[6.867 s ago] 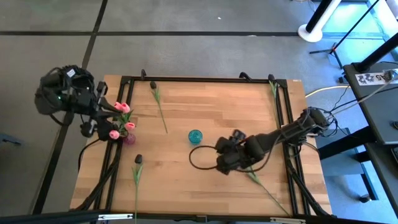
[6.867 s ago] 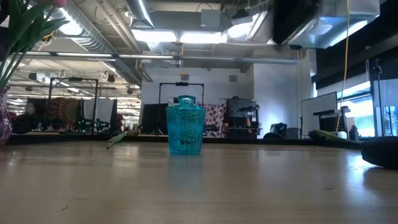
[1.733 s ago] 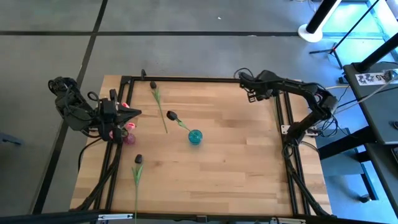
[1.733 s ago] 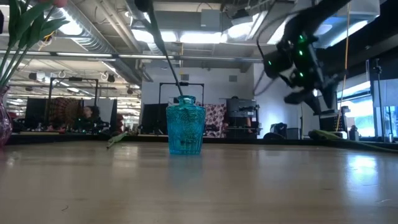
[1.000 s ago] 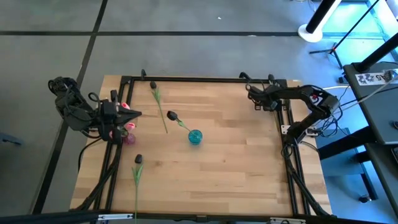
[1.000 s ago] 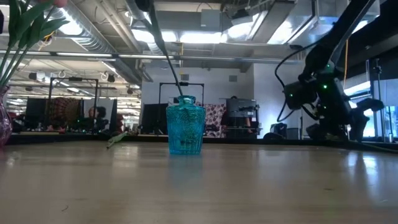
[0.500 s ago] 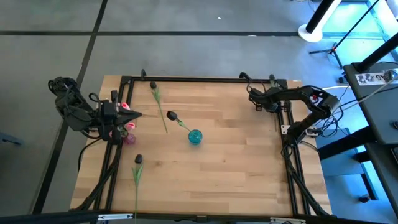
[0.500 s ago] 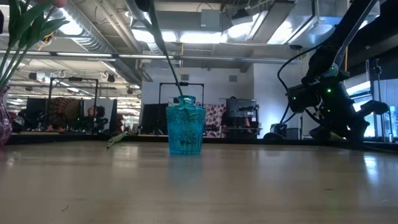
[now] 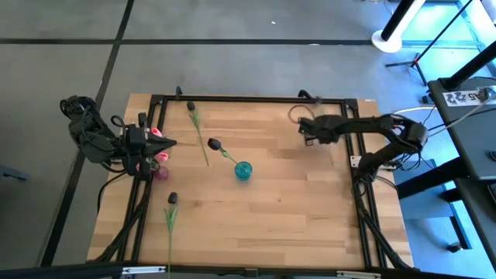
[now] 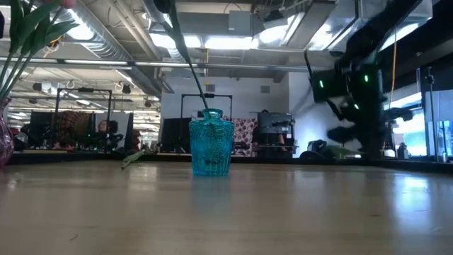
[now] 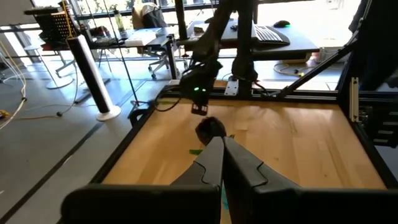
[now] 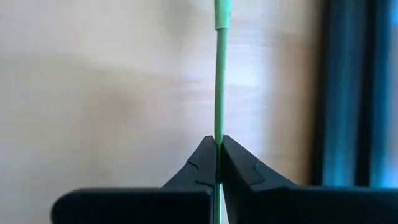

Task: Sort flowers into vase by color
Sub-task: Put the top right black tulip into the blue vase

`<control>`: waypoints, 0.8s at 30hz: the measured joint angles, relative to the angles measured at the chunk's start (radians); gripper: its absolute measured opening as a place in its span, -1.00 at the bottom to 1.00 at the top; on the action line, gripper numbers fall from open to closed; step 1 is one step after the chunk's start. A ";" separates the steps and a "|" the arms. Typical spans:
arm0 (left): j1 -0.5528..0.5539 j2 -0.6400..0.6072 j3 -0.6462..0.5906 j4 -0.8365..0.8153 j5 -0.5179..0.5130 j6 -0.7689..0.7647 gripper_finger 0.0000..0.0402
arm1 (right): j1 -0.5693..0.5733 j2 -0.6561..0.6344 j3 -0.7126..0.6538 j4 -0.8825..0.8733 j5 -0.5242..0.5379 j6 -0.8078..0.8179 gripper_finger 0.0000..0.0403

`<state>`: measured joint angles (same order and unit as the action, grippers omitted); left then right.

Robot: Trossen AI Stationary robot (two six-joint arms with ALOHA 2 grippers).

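My right gripper [image 9: 304, 130] is over the table's far right part, shut on a thin green flower stem [image 12: 219, 74]. A teal vase [image 9: 243, 170] stands mid-table with one dark tulip [image 9: 215, 144] leaning out of it toward the far left. A purple vase [image 9: 160, 172] with pink tulips [image 9: 155, 132] stands at the left edge. My left gripper [image 9: 168, 142] hovers shut beside those tulips with nothing in it. Two more dark-budded flowers lie flat on the wood, one at the far left [image 9: 198, 128] and one at the near left [image 9: 170, 213]. My right gripper pinches the green stem [image 12: 219, 121] between its two fingertips [image 12: 202, 155]. The fingers slant down toward the table. The stem runs on straight ahead of them over the wood, along the fingers rather than across. The flower's bud is out of the wrist view.
Black rails frame the table along its left, far and right edges [image 9: 346, 143]. Open wood lies between the teal vase and my right gripper, and across the near right. The low view shows the teal vase [image 10: 211, 142] in the middle and my right arm [image 10: 352, 88] blurred behind it.
My right gripper has swung from the right rail toward the table's left and a little up, rolling as it went. The flower that lay by the rail has come away with it. My left arm has kept still.
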<state>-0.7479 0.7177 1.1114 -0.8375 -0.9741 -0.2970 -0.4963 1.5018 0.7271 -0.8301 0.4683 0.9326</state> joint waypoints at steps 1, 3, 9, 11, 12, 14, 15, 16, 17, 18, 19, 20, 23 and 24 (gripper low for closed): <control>0.000 0.000 0.000 0.000 0.000 0.000 -1.00 | 0.049 -0.012 0.013 0.006 -0.033 0.002 -0.96; 0.000 0.000 0.000 0.000 0.000 0.000 -1.00 | 0.143 -0.030 0.031 0.024 -0.132 0.004 -0.94; 0.000 0.000 0.000 0.000 0.000 0.002 -1.00 | 0.423 -0.041 0.057 0.192 -0.320 0.078 -0.93; 0.000 0.000 0.000 0.000 0.000 0.011 -1.00 | 0.497 -0.040 0.058 0.269 -0.331 0.114 -0.94; 0.000 0.000 0.000 0.000 -0.002 0.011 -1.00 | 0.529 -0.040 0.058 0.305 -0.330 0.124 -0.94; 0.000 0.000 0.000 0.000 -0.003 0.011 -1.00 | 0.583 -0.040 0.058 0.365 -0.329 0.120 -0.93; 0.000 0.000 0.000 0.000 -0.003 0.011 -1.00 | 0.605 -0.040 0.059 0.380 -0.324 0.115 -0.91; 0.000 0.000 0.000 0.000 -0.003 0.011 -1.00 | 0.620 -0.040 0.059 0.386 -0.316 0.114 -0.87; 0.000 0.000 0.000 0.000 -0.003 0.012 -1.00 | 0.630 -0.040 0.059 0.384 -0.306 0.114 -0.82; 0.000 0.000 0.000 0.001 -0.003 0.015 -1.00 | 0.635 -0.040 0.059 0.381 -0.292 0.113 -0.75; 0.000 0.000 0.000 0.002 -0.004 0.018 -1.00 | 0.634 -0.040 0.059 0.377 -0.278 0.111 -0.68; 0.000 0.000 0.000 0.004 -0.006 0.019 -1.00 | 0.634 -0.040 0.059 0.376 -0.267 0.105 -0.60; 0.000 0.000 0.000 0.016 -0.010 0.019 -1.00 | 0.633 -0.040 0.059 0.408 -0.199 0.031 -0.40; 0.000 0.000 0.000 0.018 -0.010 0.019 -1.00 | 0.633 -0.040 0.059 0.435 -0.170 -0.008 -0.34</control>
<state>-0.7479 0.7177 1.1114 -0.8200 -0.9840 -0.2783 0.1368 1.4620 0.7856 -0.3949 0.2985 0.9248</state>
